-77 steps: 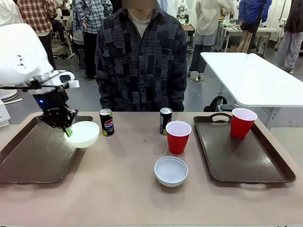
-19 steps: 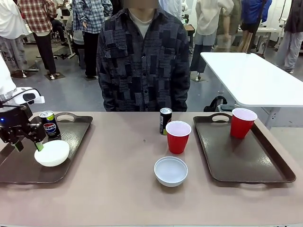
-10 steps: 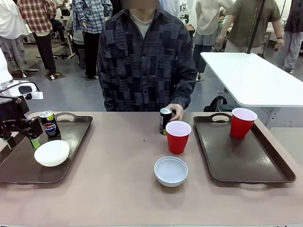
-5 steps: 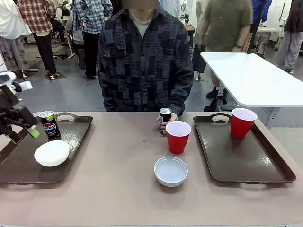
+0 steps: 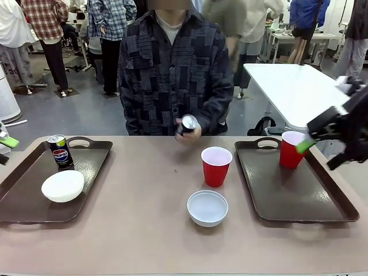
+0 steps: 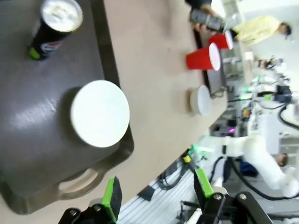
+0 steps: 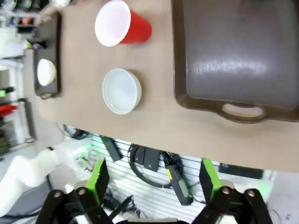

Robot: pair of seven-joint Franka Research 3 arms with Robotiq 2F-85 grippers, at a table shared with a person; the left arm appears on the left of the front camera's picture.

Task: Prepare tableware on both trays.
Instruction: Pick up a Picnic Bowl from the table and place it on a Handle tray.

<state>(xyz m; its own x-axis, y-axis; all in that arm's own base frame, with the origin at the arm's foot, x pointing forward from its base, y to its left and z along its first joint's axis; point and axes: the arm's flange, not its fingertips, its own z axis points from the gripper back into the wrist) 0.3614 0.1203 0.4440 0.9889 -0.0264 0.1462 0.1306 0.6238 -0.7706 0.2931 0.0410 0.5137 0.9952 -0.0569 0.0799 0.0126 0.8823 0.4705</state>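
Note:
The left tray (image 5: 34, 201) holds a Pepsi can (image 5: 59, 151) and a white bowl (image 5: 63, 186). My left gripper (image 6: 158, 191) is open and holds nothing, back past that tray's near handle; one green fingertip (image 5: 8, 142) shows at the front view's left edge. The right tray (image 5: 299, 198) carries one red cup (image 5: 292, 150). My right gripper (image 5: 322, 154) hangs open and empty high up by the tray's near edge. A second red cup (image 5: 216, 167) and a second white bowl (image 5: 207, 208) stand on the table between the trays. The person's hand holds a dark can (image 5: 187, 123) in the air.
The person stands at the far side, mid-table. The right wrist view has the table's bowl (image 7: 121, 91), the red cup (image 7: 122, 23) and the right tray's near rim (image 7: 243, 109) below my gripper (image 7: 154, 179). A white table (image 5: 310, 92) stands behind at the right.
My left gripper has drawn back leftwards off the left tray, leaving can and bowl there. My right arm has come into view over the right tray. The person lifted the dark can off the table.

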